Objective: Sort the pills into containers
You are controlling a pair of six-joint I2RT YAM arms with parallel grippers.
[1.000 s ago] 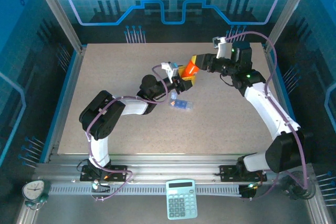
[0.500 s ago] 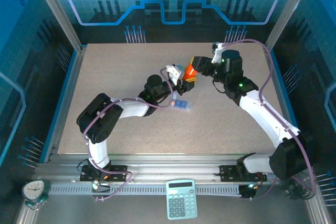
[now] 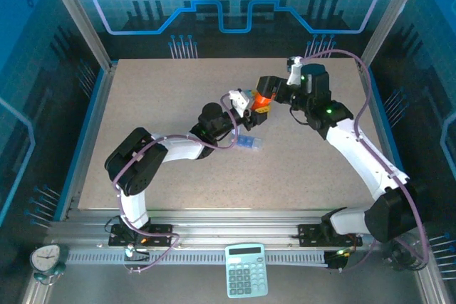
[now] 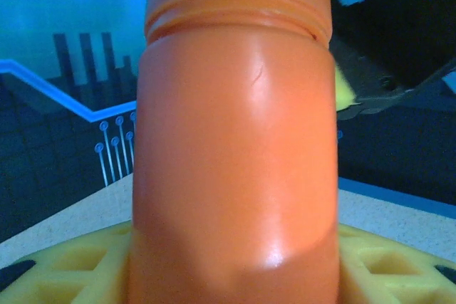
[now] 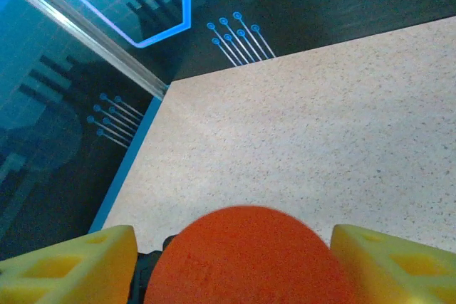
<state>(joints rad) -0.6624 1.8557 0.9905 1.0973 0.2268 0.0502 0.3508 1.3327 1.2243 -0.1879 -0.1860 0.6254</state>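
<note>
**K:** Left gripper (image 4: 228,272) is clamped on the orange bottle (image 4: 235,140). Its yellow fingers (image 4: 64,268) press against both sides of the lower body. The bottle stands upright in that wrist view, with a ridge ring near its top.

**M:** Right gripper?

**K:** Right gripper (image 5: 231,265) has its jaws parted. The pads (image 5: 395,261) stand either side of the bottle's orange-red round end (image 5: 249,254). There's a dark gap on one side. The other side is close; can't tell if it touches.

**M:** So which one carries it?

**K:** The left, as far as the views show. From above, the two grippers meet nose to nose at the bottle, over the middle of the table (image 3: 157,105).

**M:** Pill box?

**K:** The blue translucent pill box (image 3: 246,143) lies flat on the table just beside the left gripper, on the side toward the arm bases. It's apart from both sets of fingers. It's farther from the right gripper, which sits on the far side of the bottle.

**M:** Contents?

**K:** Too small to tell from above.
</note>
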